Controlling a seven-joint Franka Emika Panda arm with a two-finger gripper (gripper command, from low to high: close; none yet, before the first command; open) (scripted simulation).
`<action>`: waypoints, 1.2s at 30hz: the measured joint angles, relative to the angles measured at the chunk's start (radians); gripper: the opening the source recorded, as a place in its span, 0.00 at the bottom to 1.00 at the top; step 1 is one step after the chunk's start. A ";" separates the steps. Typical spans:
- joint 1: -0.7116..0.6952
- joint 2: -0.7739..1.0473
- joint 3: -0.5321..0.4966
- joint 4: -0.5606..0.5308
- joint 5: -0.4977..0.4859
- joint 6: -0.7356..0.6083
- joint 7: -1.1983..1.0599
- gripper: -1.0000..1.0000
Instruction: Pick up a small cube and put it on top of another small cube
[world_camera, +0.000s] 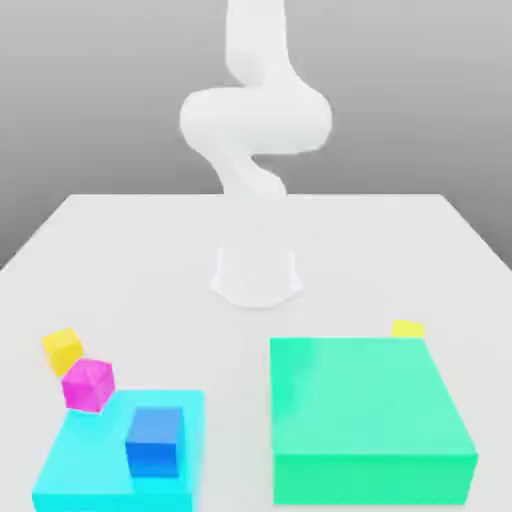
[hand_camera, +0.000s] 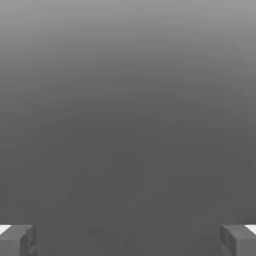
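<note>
Peeking past the magenta cube (world_camera: 88, 384), the small cube (world_camera: 61, 349); fingers (hand_camera: 17, 241) wide apart, tips cropped.

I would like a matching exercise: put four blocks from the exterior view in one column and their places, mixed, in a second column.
Things:
1. blue cube
2. pink cube
3. golden-yellow cube
4. pale yellow block

Places:
A. behind the green block
B. on the flat cyan block
C. farthest to the exterior view's left
D. at the cyan block's far corner

Pairs: 1-B, 2-D, 3-C, 4-A

Magenta cube (world_camera: 88, 384) at the flat cyan block's (world_camera: 90, 462) corner; green block (world_camera: 365, 415) well apart, pale yellow block (world_camera: 407, 328) behind it
</note>
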 joint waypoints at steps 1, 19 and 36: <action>-0.031 0.026 0.003 -0.015 -0.002 0.016 0.048 0.50; -0.502 0.462 -0.005 -0.256 -0.050 0.290 0.860 0.50; -0.772 0.905 -0.084 -0.427 0.070 0.588 1.383 0.50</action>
